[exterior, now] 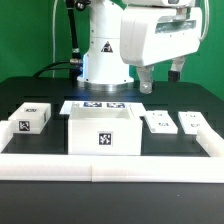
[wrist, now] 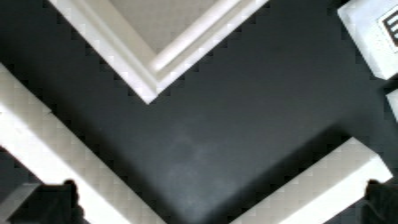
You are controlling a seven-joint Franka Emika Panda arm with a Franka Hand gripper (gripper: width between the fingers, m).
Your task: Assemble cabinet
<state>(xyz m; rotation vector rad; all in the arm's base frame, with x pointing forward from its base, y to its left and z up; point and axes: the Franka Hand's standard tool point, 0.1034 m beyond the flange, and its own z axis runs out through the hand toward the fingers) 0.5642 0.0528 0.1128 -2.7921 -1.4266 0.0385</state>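
**Mia:** If the exterior view is a clock, where is everything?

**Ben:** The black table [exterior: 30, 95] is the biggest thing. The cabinet box [exterior: 102, 132] sits in the middle of the clock. It looks open on top, maybe so parts can go in.

**Mia:** And the smaller bits?

**Ben:** The marker board [exterior: 100, 104] lies flat just behind the box, at twelve o'clock. A chunky block [exterior: 32, 118] waits at nine o'clock. A flat block [exterior: 158, 122] and a second flat block [exterior: 190, 121] lie side by side at three o'clock. They are spread out, likely so each is easy to grab.

**Mia:** Is the gripper holding one?

**Ben:** No. The gripper [exterior: 160, 76] hangs high, near one o'clock, touching nothing. In the wrist view its fingers [wrist: 54, 200] are spread wide, with only table and white rim [wrist: 111, 50] between them.
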